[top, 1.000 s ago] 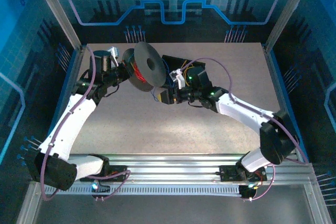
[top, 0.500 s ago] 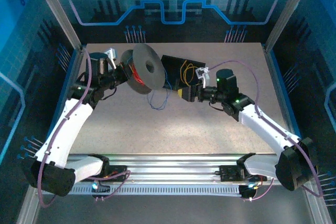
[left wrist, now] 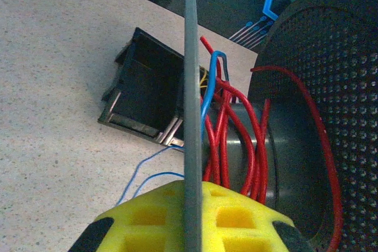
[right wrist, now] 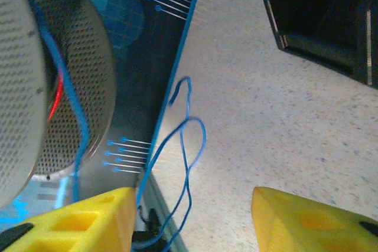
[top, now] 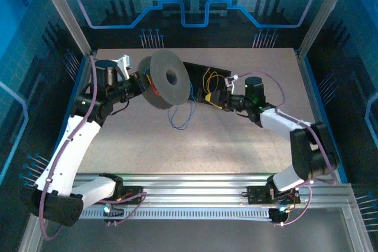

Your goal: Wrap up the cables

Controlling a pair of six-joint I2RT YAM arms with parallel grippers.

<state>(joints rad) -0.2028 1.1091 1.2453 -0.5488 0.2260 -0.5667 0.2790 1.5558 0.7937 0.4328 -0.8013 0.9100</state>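
Observation:
A grey spool [top: 168, 79] hangs above the table with my left gripper [top: 140, 81] shut on the thin edge of its flange [left wrist: 189, 116]. The red cable [left wrist: 236, 140] is wound round the spool's core. The blue cable [top: 180, 116] runs off the spool and hangs in loose loops down to the table. My right gripper [top: 221, 97] is to the right of the spool, over the black box. In the right wrist view its jaws [right wrist: 195, 228] are open and the blue cable [right wrist: 189, 146] dangles between them, close to the left finger [right wrist: 88, 222]. The yellow-orange cable [top: 208, 78] lies curled in the box.
The open black box [top: 204, 84] sits on the table just right of the spool, partly under the right gripper. Metal frame posts and blue panels [top: 35, 57] wall in the table at the sides and back. Bare tabletop [top: 195, 146] lies in front.
My right gripper has drawn back to the right, away from the spool and over the box. The blue cable's loops have come to hang lower. The spool has turned slightly.

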